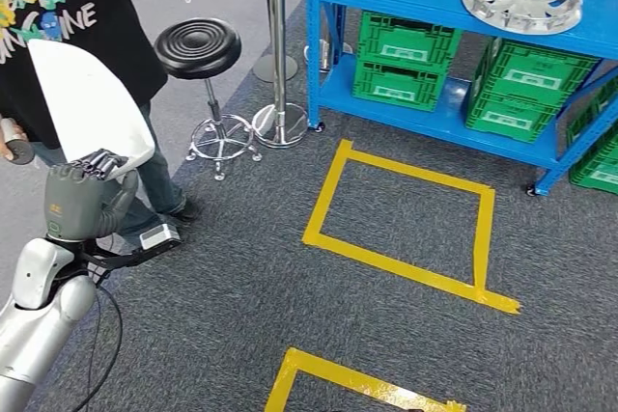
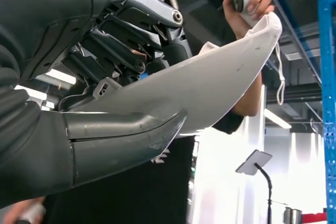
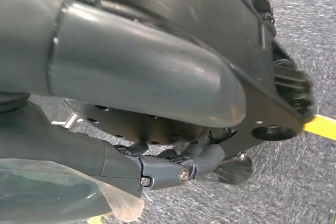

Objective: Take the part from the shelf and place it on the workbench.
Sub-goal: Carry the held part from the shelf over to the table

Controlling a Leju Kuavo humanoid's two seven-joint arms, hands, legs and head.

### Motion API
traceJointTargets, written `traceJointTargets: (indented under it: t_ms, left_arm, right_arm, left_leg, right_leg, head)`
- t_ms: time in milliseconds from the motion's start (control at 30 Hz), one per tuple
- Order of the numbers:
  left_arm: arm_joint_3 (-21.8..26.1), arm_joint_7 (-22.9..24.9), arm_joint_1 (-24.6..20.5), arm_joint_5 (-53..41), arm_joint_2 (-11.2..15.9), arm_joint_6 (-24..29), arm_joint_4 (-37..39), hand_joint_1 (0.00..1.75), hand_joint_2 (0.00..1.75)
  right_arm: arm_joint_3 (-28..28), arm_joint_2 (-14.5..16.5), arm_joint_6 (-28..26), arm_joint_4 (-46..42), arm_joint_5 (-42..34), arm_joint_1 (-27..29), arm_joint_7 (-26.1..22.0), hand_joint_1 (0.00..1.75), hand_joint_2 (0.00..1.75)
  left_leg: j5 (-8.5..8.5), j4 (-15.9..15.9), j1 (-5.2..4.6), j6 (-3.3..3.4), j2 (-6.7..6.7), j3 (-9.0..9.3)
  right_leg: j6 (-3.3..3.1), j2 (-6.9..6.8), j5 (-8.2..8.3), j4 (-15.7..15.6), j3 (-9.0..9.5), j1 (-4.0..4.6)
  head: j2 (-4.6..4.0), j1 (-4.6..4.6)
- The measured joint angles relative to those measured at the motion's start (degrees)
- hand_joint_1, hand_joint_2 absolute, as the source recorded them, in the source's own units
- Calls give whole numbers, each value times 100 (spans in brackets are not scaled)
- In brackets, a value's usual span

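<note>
Thumb and fingers of my left hand [image 2: 118, 98] pinch the white part [image 2: 222, 77]; a person's hand [image 2: 248, 1] beside its far edge could knock it loose. Right hand's state, I cannot tell.

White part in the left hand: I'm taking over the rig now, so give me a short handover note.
Left hand: holds the white part, fingers over its lower edge.
Right hand: at the robot's side above the carpet; whether it is open or curled cannot be told.
A person stands right behind the part.
Done: part is in hand.
Left: carry it to the workbench and set it down.
</note>
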Motion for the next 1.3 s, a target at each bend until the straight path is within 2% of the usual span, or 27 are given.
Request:
traceJointTargets:
  t_ms: [67,133,200,233,300,367,400,433,467,500,567,633,667,733,767,800,867,900,933,967,1000,1033,1100,1167,1233,1267,1300]
  left_arm:
    - [-1,-2,-7,-2,-2,-3,0,175,175]
    - [3,1,-21,-1,-4,-8,2,175,175]
    - [9,4,-26,-3,6,-12,4,175,175]
    - [11,4,-25,-6,16,-13,4,175,175]
    - [14,4,-58,-13,32,-11,10,175,175]
    - [12,2,-103,-20,22,-5,24,175,175]
    - [9,-3,-113,-24,14,-1,36,175,175]
    - [8,-9,-113,-27,8,3,51,175,175]
    - [7,-15,-112,-27,5,7,67,175,175]
    - [7,-19,-114,-26,4,9,81,175,175]
    - [6,-22,-138,-22,2,11,102,175,175]
    - [5,-22,-176,-17,-6,12,113,175,175]
    - [4,-21,-185,-11,-9,13,117,175,175]
    - [4,-20,-182,1,-7,14,128,175,175]
    - [5,-20,-185,5,-4,18,134,175,175]
    - [5,-20,-193,6,-5,21,138,175,175]
    - [0,-20,-211,6,-22,28,149,175,175]
    - [-4,-19,-208,6,-31,28,157,175,175]
    - [-11,-19,-198,6,-41,28,165,175,175]
    - [-18,-18,-187,5,-49,28,171,175,175]
    - [-24,-17,-177,5,-54,27,174,175,175]
    - [-29,-17,-174,4,-60,27,176,175,175]
    - [-31,-14,-178,4,-65,26,178,175,175]
    - [-28,-4,-178,4,-66,25,179,175,175]
    - [-25,2,-159,3,-49,25,179,175,175]
    - [-22,2,-151,2,-35,25,178,175,175]
    - [-20,3,-153,2,-23,26,178,175,175]
  right_arm:
    - [0,-2,-20,-1,6,7,0,0,0]
    - [-1,-5,-63,-5,19,9,2,0,0]
    - [-2,-4,-101,-14,38,7,9,0,0]
    - [-2,-9,-112,-25,48,7,13,0,0]
    - [-6,-23,-121,-45,58,8,15,0,0]
    - [-11,-37,-128,-56,62,15,15,0,0]
    - [-13,-38,-137,-57,65,20,17,0,0]
    - [-15,-38,-150,-60,69,23,21,0,0]
    - [-18,-39,-164,-65,74,24,25,0,0]
    - [-24,-39,-179,-73,79,22,29,0,0]
    - [-37,-40,-196,-94,89,18,33,0,0]
    - [-46,-42,-208,-114,99,16,33,0,0]
    - [-48,-43,-214,-123,102,16,33,0,0]
    - [-50,-45,-222,-148,107,12,34,0,0]
    - [-51,-54,-225,-160,108,10,33,0,0]
    - [-52,-62,-227,-170,108,6,33,0,0]
    - [-56,-79,-232,-180,109,15,32,0,0]
    - [-58,-79,-238,-185,111,27,34,0,0]
    - [-58,-81,-245,-192,113,45,36,0,0]
    - [-60,-85,-254,-199,116,60,38,0,0]
    - [-62,-91,-263,-208,120,70,39,0,0]
    - [-68,-97,-270,-215,125,74,39,0,0]
    - [-80,-109,-283,-231,138,75,39,0,0]
    - [-86,-116,-297,-256,154,84,44,0,0]
    - [-91,-121,-307,-295,163,96,49,0,0]
    - [-96,-131,-310,-314,165,100,49,0,0]
    - [-102,-141,-315,-333,167,102,48,0,0]
  left_leg:
    - [-11,42,1,-26,-153,-20]
    - [-6,86,18,-83,-291,-92]
    - [23,96,39,-150,-440,-156]
    - [12,115,36,-182,-435,-174]
    - [-169,415,19,-244,-164,-315]
    - [-513,1137,44,-312,202,-663]
    - [-639,1492,66,-340,277,-842]
    - [-673,1701,87,-361,317,-950]
    - [-593,1684,103,-373,341,-946]
    - [-416,1437,112,-375,377,-822]
    - [-52,635,82,-345,602,-402]
    - [49,163,25,-271,787,-174]
    - [18,120,-1,-235,782,-168]
    - [36,81,8,-162,635,-174]
    - [49,56,19,-132,566,-162]
    - [65,32,34,-103,502,-150]
    - [77,16,42,-61,372,-145]
    - [77,18,36,-45,293,-148]
    - [76,19,31,-36,209,-147]
    - [74,23,26,-32,121,-145]
    - [72,29,25,-32,32,-140]
    - [67,38,28,-38,-53,-136]
    - [47,87,30,-72,-207,-164]
    - [47,120,50,-134,-348,-222]
    - [68,115,75,-204,-473,-254]
    - [41,157,67,-235,-414,-275]
    - [-42,299,55,-264,-274,-336]
  right_leg:
    - [-35,269,363,-776,354,-25]
    - [-51,481,439,-1166,551,-44]
    - [-71,401,417,-1207,581,-45]
    - [-93,325,422,-1226,594,-52]
    - [-154,151,426,-1266,634,-79]
    - [-193,-28,408,-1276,659,-71]
    - [-196,-115,398,-1275,663,-66]
    - [-196,-203,387,-1274,668,-64]
    - [-192,-287,375,-1274,677,-63]
    - [-181,-365,361,-1274,694,-64]
    - [-142,-508,323,-1274,743,-50]
    - [-83,-634,287,-1275,774,-18]
    - [-53,-703,275,-1283,788,-4]
    - [10,-815,240,-1305,819,-7]
    - [39,-749,186,-1266,808,-15]
    - [57,-606,82,-1120,741,-22]
    - [62,-231,-238,-443,404,-27]
    - [56,-130,-374,-33,181,-22]
    - [50,-82,-422,258,2,-16]
    - [42,-58,-361,347,-91,-11]
    - [29,-35,-185,194,-71,-8]
    - [17,26,55,-148,46,-12]
    - [-1,345,391,-875,340,-51]
    - [-16,544,434,-1169,489,-69]
    - [-61,408,433,-1202,535,-64]
    - [-97,326,436,-1219,558,-69]
    - [-132,237,438,-1239,585,-77]
  head:
    - [-1,-3]
    - [1,-7]
    - [1,-8]
    - [1,-10]
    - [0,-66]
    - [0,-123]
    - [0,-126]
    - [-1,-127]
    - [-1,-128]
    - [-1,-129]
    - [-1,-130]
    - [-1,-127]
    - [-1,-128]
    - [-1,-129]
    - [-1,-127]
    - [-1,-114]
    - [-1,-82]
    - [-1,-70]
    - [-1,-67]
    - [-1,-66]
    - [-1,-63]
    - [-1,-62]
    - [-1,-65]
    - [0,-67]
    - [1,-63]
    - [1,-77]
    - [0,-101]
